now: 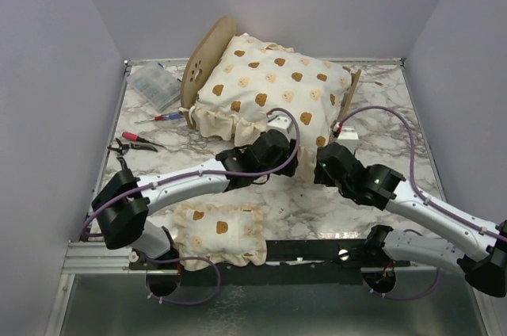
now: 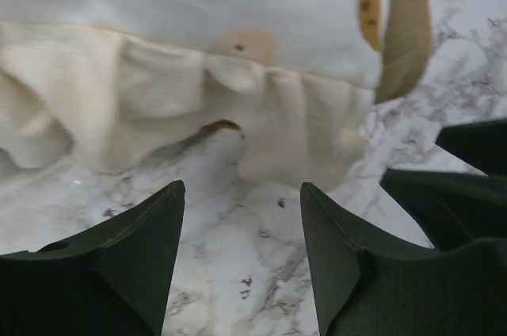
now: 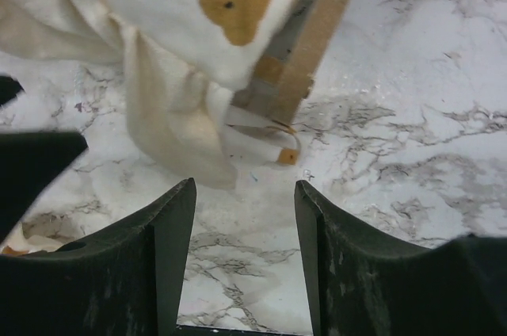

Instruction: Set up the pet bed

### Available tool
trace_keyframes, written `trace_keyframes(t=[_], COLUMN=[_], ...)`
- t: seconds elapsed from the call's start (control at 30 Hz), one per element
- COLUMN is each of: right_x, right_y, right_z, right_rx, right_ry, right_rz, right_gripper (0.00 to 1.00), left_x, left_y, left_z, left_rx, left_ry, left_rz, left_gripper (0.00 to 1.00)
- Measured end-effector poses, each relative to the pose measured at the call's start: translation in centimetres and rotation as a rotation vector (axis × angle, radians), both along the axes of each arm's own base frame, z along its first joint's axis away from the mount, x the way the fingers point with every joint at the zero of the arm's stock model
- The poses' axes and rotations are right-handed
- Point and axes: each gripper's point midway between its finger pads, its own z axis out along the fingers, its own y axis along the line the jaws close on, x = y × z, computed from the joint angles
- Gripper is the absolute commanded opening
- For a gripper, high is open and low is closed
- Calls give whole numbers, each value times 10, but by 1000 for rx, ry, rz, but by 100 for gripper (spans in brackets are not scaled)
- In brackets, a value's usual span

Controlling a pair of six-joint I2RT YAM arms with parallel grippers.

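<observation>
The pet bed stands at the back middle, with its rounded plywood headboard (image 1: pixel 207 59) on the left and its low footboard (image 1: pixel 351 90) on the right. A large cream bear-print cushion (image 1: pixel 273 86) lies on the frame and hides the base. Its ruffle (image 2: pixel 158 106) hangs over the near side onto the marble. My left gripper (image 2: pixel 239 217) is open just in front of that ruffle, with only marble between its fingers. My right gripper (image 3: pixel 244 193) is open too, close to the footboard corner (image 3: pixel 317 35) and the cushion's hanging edge (image 3: pixel 166 106), touching neither. A small matching pillow (image 1: pixel 220 229) lies near the front edge.
A clear plastic parts box (image 1: pixel 154 85), a red-handled screwdriver (image 1: pixel 166 116) and pliers (image 1: pixel 131 142) lie at the left. Small white cameras (image 1: pixel 279 124) (image 1: pixel 346 131) sit on my two grippers. The two wrists are close together; grey walls enclose the table.
</observation>
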Motion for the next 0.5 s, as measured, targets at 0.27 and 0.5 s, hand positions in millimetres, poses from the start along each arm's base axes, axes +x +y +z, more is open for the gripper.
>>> trace_keyframes(t=[0.27, 0.5], right_x=[-7, -15], right_y=[-34, -35], right_z=[-14, -46], right_rx=[84, 58], right_ry=[-15, 65], right_rz=[-174, -182], right_gripper=[59, 60], left_x=[-40, -27], left_y=[-59, -67], left_z=[-9, -51], left_rx=[-66, 19], left_ry=[-18, -32], left_rz=[-127, -62], left_gripper=[66, 33])
